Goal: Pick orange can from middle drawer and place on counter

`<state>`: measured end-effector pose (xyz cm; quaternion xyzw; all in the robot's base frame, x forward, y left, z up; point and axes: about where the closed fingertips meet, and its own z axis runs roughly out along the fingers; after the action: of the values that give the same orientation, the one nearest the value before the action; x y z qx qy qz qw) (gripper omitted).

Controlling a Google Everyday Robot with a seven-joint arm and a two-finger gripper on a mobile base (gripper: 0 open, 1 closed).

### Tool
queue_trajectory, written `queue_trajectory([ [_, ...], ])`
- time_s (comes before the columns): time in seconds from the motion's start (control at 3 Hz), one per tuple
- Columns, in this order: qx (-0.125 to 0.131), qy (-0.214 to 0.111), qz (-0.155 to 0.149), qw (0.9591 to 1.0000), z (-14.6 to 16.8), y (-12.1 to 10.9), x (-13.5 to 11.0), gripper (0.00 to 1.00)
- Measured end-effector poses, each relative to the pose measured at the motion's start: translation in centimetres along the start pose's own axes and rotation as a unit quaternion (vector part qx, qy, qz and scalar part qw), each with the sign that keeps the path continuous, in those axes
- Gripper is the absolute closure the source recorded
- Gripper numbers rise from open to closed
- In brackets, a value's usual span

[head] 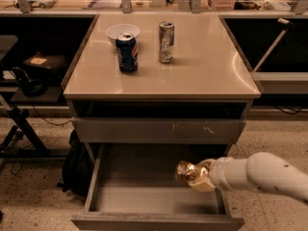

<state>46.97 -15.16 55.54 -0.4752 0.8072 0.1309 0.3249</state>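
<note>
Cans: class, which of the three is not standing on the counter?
The orange can, short and crinkled, held by the gripper over the middle drawer; the blue can and silver can stand on the counter.

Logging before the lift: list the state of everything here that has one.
Wide shallow grey middle drawer: open.
Small crinkled golden-orange metal can: held in the end effector over that drawer.
End effector: shut on that can, at the drawer's right.
Scratched grey drawer front: closed.
Blue soda can: upright on glossy beige counter.
Tall slim silver can: upright.
White round bowl: upright.
</note>
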Motion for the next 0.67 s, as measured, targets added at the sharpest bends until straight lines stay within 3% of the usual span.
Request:
queue_trajectory([
  [0.33, 0.028, -0.016, -0.027, 0.9991, -8.65, -3.47, -5.39, 1.0],
  [0.67, 0.006, -0.011, -0.032, 0.9994, -9.4, -2.9, -5.98, 1.0],
])
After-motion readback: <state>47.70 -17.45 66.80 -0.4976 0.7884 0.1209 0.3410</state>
